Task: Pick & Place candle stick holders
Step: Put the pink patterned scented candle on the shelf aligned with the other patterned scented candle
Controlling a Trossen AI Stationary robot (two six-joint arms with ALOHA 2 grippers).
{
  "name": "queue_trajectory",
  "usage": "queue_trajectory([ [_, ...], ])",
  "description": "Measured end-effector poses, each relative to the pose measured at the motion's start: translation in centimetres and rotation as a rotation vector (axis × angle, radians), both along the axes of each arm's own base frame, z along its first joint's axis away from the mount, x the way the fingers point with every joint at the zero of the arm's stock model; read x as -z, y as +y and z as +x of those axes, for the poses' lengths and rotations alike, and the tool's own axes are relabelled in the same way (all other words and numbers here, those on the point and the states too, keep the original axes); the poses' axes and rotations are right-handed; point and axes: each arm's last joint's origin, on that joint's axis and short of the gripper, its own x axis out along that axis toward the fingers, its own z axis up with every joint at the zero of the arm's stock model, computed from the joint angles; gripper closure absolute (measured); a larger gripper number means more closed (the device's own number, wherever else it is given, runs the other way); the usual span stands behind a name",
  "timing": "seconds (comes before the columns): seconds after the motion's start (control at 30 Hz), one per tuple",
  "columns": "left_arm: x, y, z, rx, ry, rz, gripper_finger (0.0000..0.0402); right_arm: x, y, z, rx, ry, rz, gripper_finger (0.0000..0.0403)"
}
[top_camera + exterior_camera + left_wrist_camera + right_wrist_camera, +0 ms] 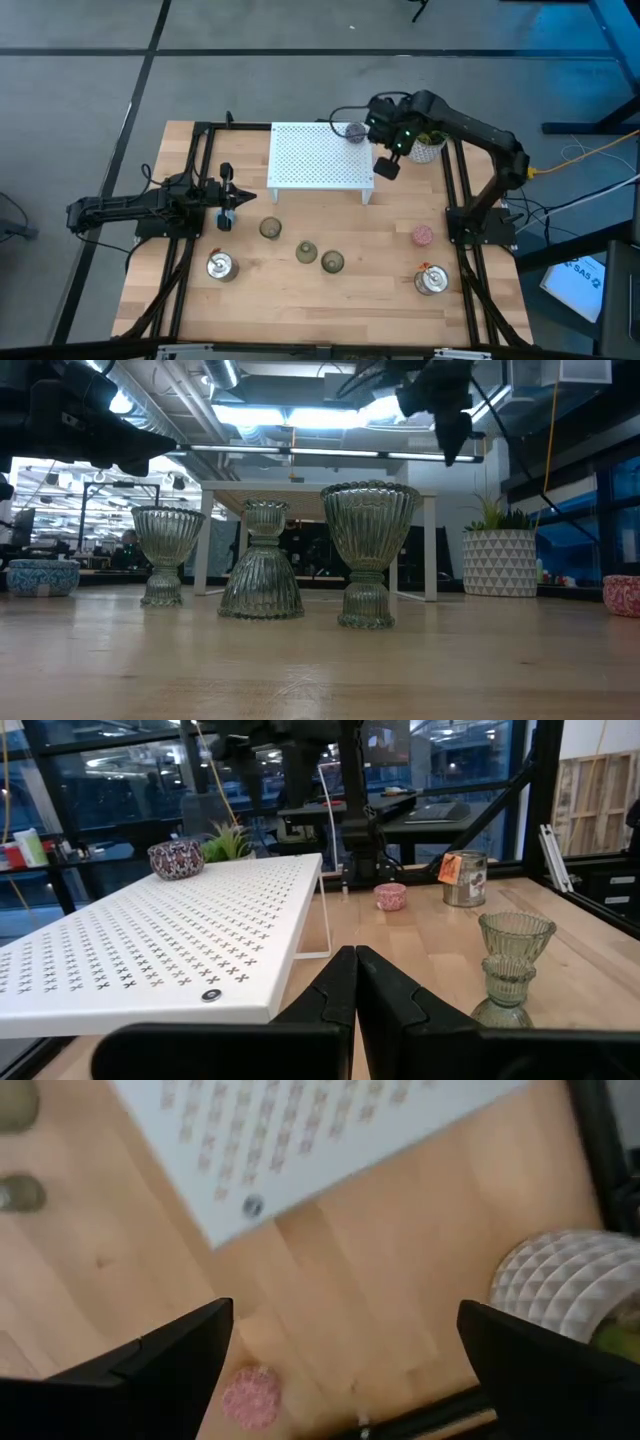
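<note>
Three olive-clear glass holders stand in a row on the wooden table, near the middle; they also show in the low view. The purple holder sits on the white rack's far right corner. The pink holder stands at the right, and the blue one at the left. Two silver holders stand near the front. My right gripper is open and empty in the air by the rack's right edge. My left gripper is shut and empty, just beyond the blue holder.
The white perforated rack stands on thin legs at the table's far middle. A white pot with a green plant stands just right of it, close under my right arm. Black frame rails run along both table sides.
</note>
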Motion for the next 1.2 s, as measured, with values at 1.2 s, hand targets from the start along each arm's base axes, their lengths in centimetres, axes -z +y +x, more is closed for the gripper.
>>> queue_trajectory([
  [1.2, 0.0, 0.0, 0.0, -0.007, 0.000, 0.000, 0.0400, 14.6, 11.9, -9.8, 0.324, 0.175, 0.063, 0.0012],
])
